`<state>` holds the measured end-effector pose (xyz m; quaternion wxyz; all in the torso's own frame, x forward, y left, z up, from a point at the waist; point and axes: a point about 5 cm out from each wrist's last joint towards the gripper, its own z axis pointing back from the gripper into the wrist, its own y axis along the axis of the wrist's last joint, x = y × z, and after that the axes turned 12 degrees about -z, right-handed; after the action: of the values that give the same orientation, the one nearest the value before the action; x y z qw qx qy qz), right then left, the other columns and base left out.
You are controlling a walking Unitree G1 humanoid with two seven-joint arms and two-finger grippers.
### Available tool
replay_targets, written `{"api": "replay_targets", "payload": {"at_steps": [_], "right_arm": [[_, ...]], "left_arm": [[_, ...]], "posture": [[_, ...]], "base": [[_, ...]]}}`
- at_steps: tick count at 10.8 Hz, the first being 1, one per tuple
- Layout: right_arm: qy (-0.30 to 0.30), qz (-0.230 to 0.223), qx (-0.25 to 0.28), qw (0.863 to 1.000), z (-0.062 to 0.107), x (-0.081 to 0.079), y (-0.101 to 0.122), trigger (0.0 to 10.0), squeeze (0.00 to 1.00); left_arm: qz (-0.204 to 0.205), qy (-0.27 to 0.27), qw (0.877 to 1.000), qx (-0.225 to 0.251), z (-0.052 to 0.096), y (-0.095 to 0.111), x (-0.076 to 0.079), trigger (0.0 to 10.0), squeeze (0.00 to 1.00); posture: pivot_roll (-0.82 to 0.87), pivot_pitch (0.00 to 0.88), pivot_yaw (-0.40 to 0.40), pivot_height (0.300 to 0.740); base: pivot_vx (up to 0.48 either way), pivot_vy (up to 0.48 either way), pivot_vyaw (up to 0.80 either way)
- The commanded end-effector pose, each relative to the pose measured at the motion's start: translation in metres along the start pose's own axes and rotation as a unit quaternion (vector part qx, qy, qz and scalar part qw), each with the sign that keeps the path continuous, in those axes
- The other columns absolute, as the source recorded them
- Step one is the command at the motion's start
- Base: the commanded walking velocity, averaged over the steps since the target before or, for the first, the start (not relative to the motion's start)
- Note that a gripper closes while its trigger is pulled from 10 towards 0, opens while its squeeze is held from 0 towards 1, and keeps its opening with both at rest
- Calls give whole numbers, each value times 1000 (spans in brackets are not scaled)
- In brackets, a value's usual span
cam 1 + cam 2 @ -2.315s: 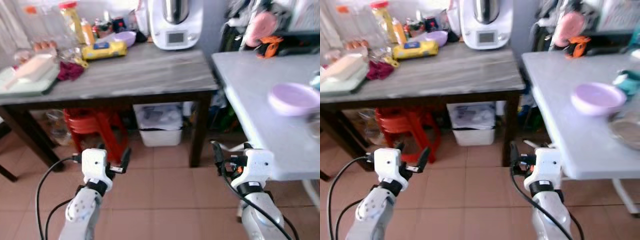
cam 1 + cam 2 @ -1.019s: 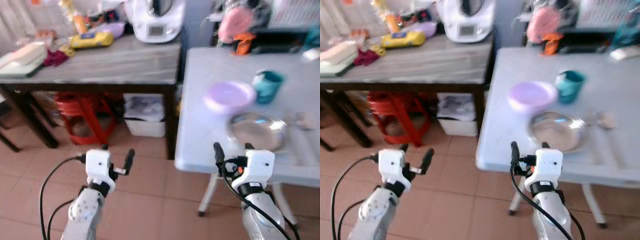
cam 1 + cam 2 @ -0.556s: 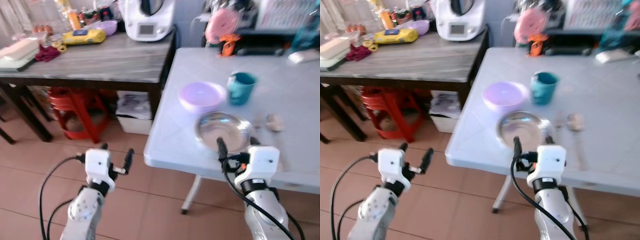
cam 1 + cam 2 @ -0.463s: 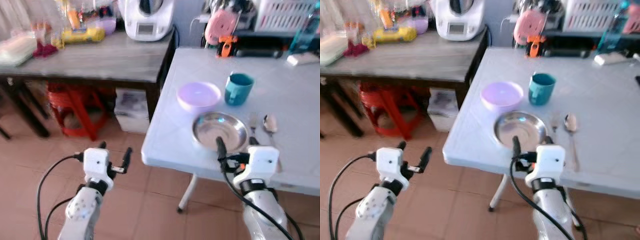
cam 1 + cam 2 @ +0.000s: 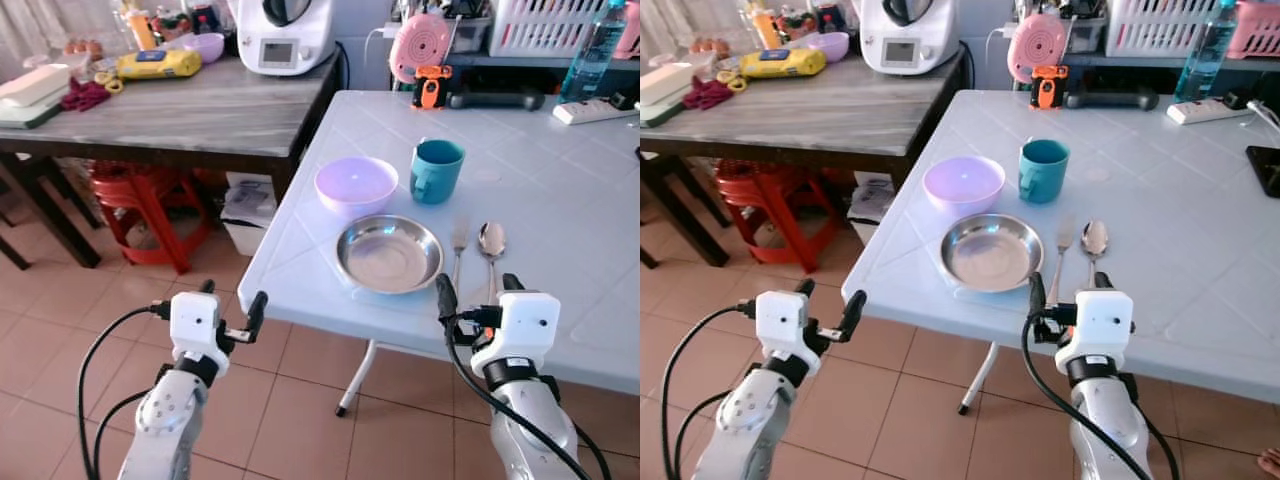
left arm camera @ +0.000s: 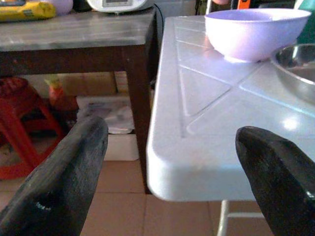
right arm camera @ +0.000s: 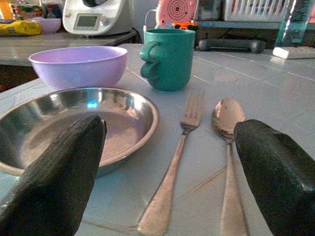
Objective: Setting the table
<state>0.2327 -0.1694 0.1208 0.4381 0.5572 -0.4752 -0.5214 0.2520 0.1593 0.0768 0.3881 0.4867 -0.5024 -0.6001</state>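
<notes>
The left gripper [image 5: 228, 313] hangs off the corner of the white table [image 5: 590, 200], fingers spread, holding nothing, with the purple bowl [image 5: 356, 184] ahead and to its right. The right gripper [image 5: 474, 295] is nearer the setting: fingers apart and empty, at the table's near edge. The steel plate [image 5: 389, 253] lies just ahead to its left; the fork [image 5: 458, 250] and spoon [image 5: 490, 245] run lengthwise straight away from it, the teal mug [image 5: 436, 170] beyond.

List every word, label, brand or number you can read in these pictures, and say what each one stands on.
No text can be read here.
Kitchen machine: its small display is lit, but the characters are too small to read.
Yellow packet: a dark blue label, its print blurred.
Water bottle: its label is too small to read.
</notes>
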Motion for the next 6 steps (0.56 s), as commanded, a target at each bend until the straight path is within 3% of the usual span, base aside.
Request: {"api": "replay_targets", "payload": {"at_steps": [1, 3, 6], "right_arm": [[0, -8, 4, 1000, -1, -2, 3, 10000, 0], [5, -15, 4, 1000, -7, -1, 5, 10000, 0], [-23, -28, 3, 999, -18, 13, 9, 10000, 0]], "left_arm": [[-12, -19, 1000, 6, 4, 0, -2, 10000, 0], [-6, -73, 997, 32, 7, 5, 5, 10000, 0], [9, -122, 990, 64, 14, 12, 8, 10000, 0]], "posture": [[-110, 65, 95, 740], [-111, 75, 98, 740], [-106, 87, 99, 740]], "base": [[0, 0, 0], [0, 0, 0], [0, 0, 0]]}}
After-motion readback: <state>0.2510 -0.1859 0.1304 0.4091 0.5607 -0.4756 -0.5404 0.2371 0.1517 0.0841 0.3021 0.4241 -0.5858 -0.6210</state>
